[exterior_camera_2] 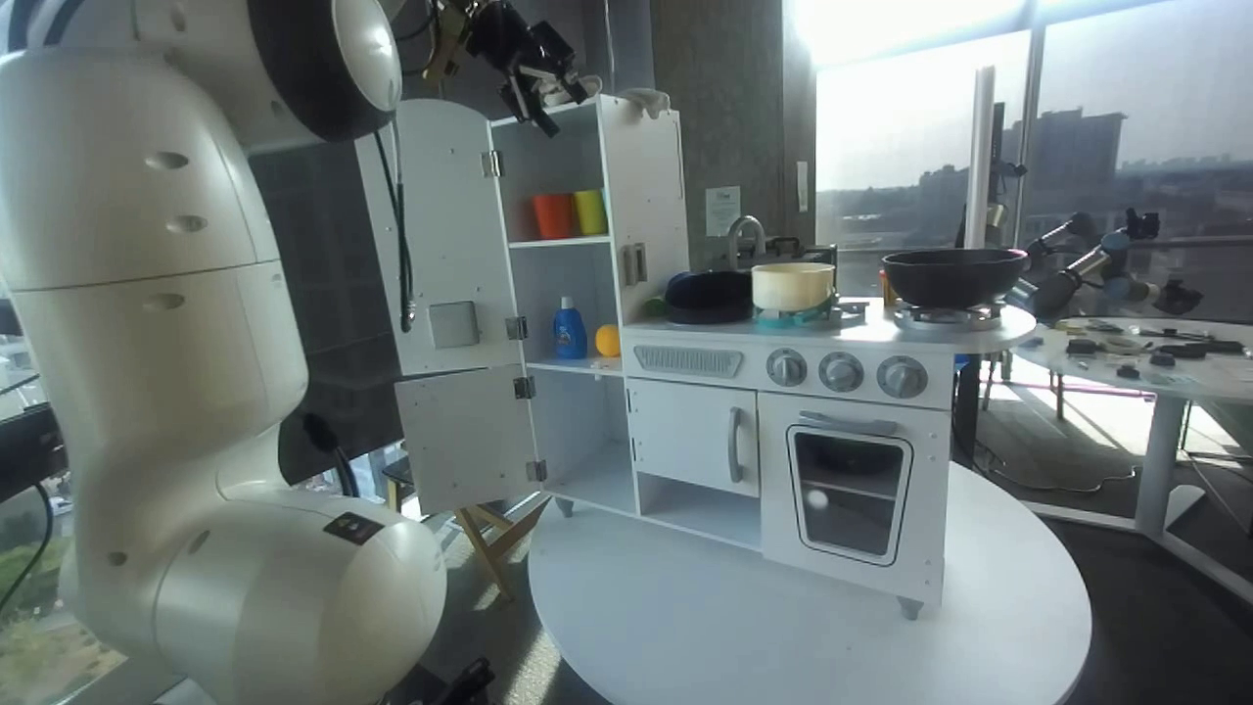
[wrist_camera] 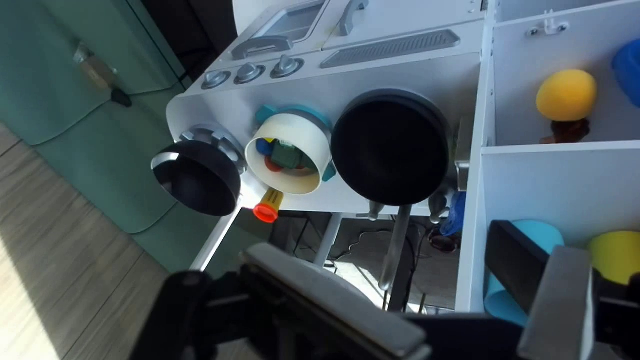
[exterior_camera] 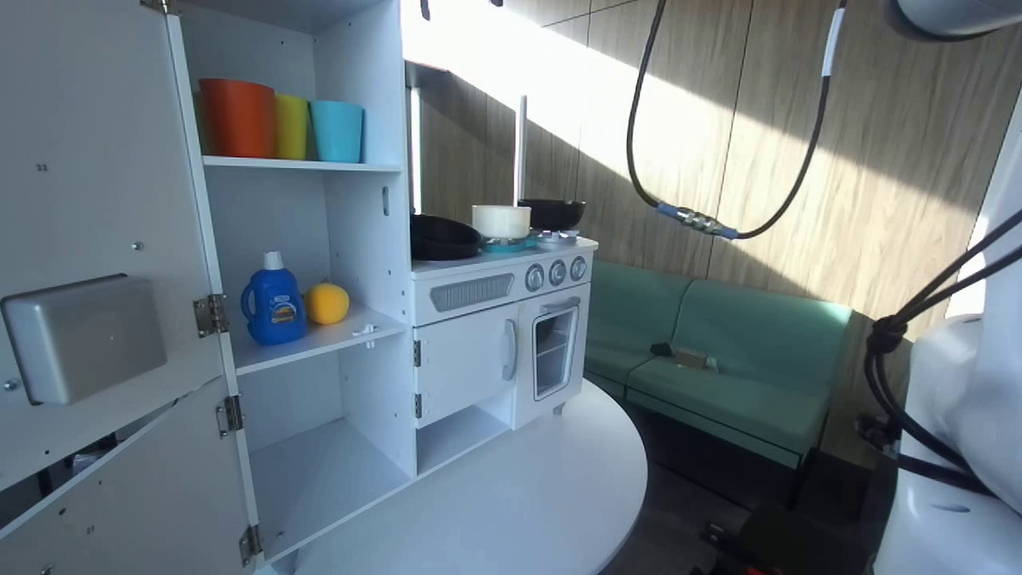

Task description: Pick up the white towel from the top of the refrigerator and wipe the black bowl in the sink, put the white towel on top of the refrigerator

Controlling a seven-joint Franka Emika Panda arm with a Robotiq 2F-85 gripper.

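A toy kitchen (exterior_camera_2: 693, 431) on a round table (exterior_camera_2: 812, 627) and several robot arms (exterior_camera_2: 176, 362) suggest a robotics lab.

my gripper (exterior_camera_2: 566, 106) hangs near the fridge's (exterior_camera_2: 646, 181) top edge; i can't tell whether it clears it. over the stove (wrist_camera: 442, 72) i have open air, above a close row of black bowl (wrist_camera: 390, 150), white pot (exterior_camera_2: 791, 286) and black pan (exterior_camera_2: 954, 282), with the tap (wrist_camera: 396, 245) just behind the bowl. the doors (exterior_camera_2: 440, 230) hang open, so the bottom space (exterior_camera: 323, 471) lets me in; cups (exterior_camera: 237, 118) crowd the upper shelf (exterior_camera: 295, 164), a blue bottle (exterior_camera: 275, 307) the middle one (exterior_camera: 327, 337).
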